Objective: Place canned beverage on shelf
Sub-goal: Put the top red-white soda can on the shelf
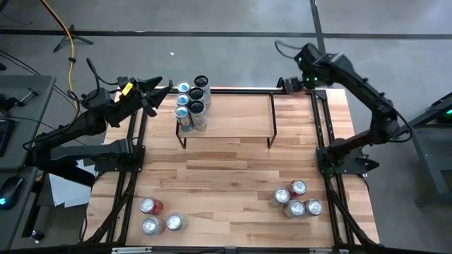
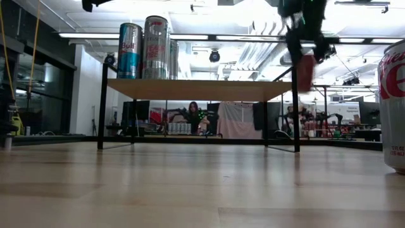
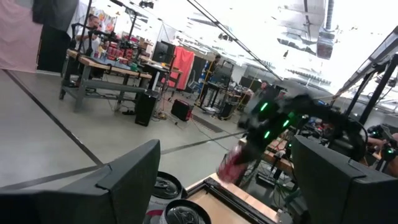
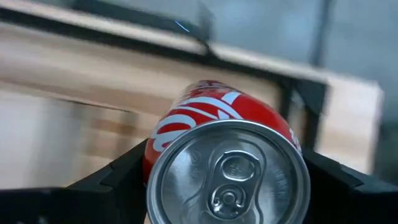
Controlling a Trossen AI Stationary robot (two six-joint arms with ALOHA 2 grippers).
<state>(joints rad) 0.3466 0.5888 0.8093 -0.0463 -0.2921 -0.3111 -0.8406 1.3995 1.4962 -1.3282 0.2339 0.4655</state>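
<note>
Across the light wood plank tabletop (image 1: 226, 183), a low shelf with a pale wood top and thin black rod legs (image 1: 236, 113) is standing near the far edge, carrying a cluster of tall slim drink cans (image 1: 192, 104) at its left end. Loose cans are sitting in two groups near the front: three at the left (image 1: 161, 216) and four at the right (image 1: 297, 198). Grey floor with cables is surrounding the table.

At table height, a workshop with benches, ceiling lights and a seated person (image 2: 193, 116) is showing beyond the shelf, which the overhead camera is not showing.

Beside the shelf's right far corner, the right gripper (image 1: 291, 85) is moving fast, its fingers gripping a red cola can with a silver lid (image 4: 225, 155), seen up close only by its wrist camera. The left gripper (image 1: 157, 90) is waiting spread wide and empty just left of the slim cans.
</note>
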